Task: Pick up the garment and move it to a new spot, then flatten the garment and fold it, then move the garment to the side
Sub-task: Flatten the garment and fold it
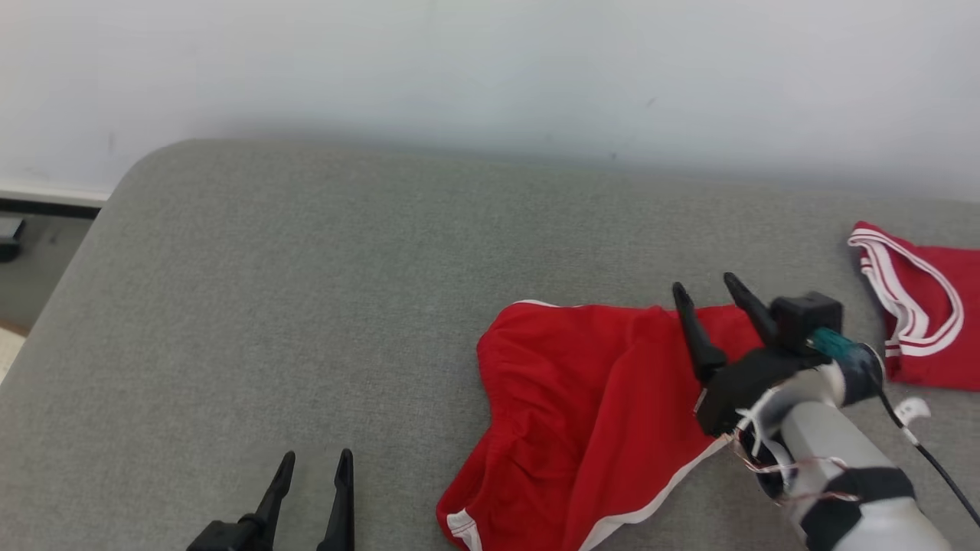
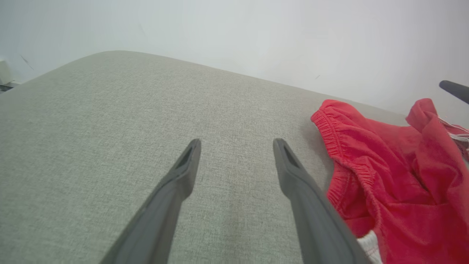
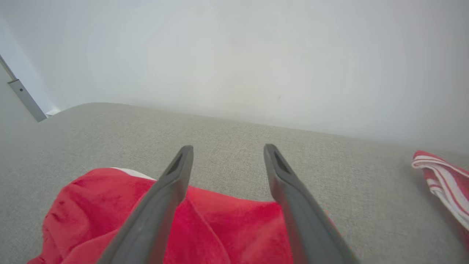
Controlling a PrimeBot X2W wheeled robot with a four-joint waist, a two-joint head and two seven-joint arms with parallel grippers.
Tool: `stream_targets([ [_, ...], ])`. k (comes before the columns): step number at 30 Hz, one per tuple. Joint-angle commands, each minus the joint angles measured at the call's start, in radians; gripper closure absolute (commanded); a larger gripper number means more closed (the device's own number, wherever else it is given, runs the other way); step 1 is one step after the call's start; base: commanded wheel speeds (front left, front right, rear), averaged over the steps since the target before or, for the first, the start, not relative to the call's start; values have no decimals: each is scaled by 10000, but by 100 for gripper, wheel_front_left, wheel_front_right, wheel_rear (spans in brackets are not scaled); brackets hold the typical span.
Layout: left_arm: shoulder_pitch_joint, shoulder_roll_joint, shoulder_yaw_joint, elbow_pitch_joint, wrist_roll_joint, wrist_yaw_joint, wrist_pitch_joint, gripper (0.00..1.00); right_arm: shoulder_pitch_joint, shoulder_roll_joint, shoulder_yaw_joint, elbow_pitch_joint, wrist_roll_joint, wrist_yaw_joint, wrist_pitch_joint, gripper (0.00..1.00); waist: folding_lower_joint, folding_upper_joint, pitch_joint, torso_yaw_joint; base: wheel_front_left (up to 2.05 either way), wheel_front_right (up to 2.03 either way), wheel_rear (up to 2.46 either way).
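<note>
**Red shorts [image 1: 589, 398] rumpled on grey cushion [image 1: 306, 291]**

The shorts lay creased, right of the cushion's middle. The right gripper [image 1: 703, 283] hung over their far edge, fingers spread wide, holding nothing. The left gripper [image 1: 316, 455] hovered well left, equally wide. Another red garment with white stripes [image 1: 919, 314] lay farther right.

The left gripper [image 2: 237, 143], two long dark-grey fingers spread wide apart, hangs over a pale grey woven-fabric cushion [image 2: 110, 121], just left of a crumpled red cloth garment [image 2: 395, 176] with a gathered elastic waistband. One finger overlaps the garment's near edge beside a patch of white trim. Above the garment's far right end, a dark rounded fingertip [image 2: 454, 90] juts in before the white wall [image 2: 234, 33].
</note>
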Motion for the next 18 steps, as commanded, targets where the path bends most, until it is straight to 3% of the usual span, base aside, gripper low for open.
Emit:
stream_targets([
  [1,147,10,32,-54,79,13,-32,0,624,-225,-176,-684,47,-18,-34,0,-1,0,-235,-310,0,0,0],
  [11,325,10,15,-253,110,13,-32,0,3580,-683,-1388,-4350,-332,-18,-36,0,-1,0,-285,-607,0,0,0],
  [18,576,168,-752,-399,443,13,-32,0,5325,-670,-1766,-4933,-685,-18,-37,0,-1,0,-256,-677,0,0,0],
])
